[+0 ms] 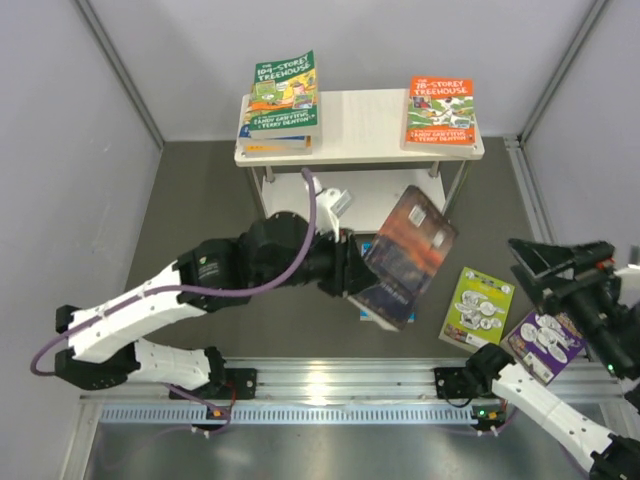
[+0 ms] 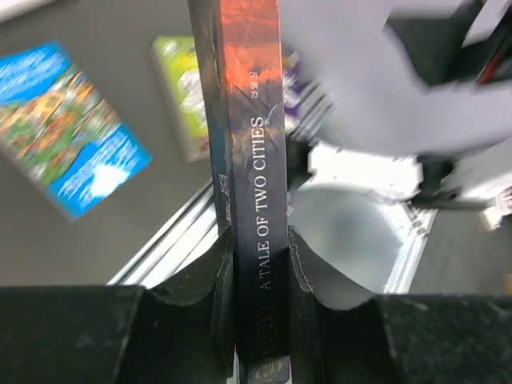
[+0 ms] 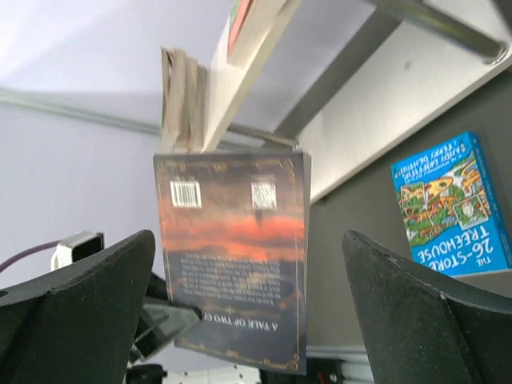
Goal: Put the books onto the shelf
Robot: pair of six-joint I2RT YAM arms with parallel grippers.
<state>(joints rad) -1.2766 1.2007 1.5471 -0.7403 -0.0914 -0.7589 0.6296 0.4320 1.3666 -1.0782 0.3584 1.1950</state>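
Top camera looks down from behind; wrist cameras sit close; all 3 share the dark book [image 1: 405,250]

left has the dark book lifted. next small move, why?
Probably carry the left gripper, shut on the dark book at its spine, forward toward the bare middle of the shelf. The book hangs off the table, the green-topped stack and orange book leave a gap there, and the open right gripper stands clear.
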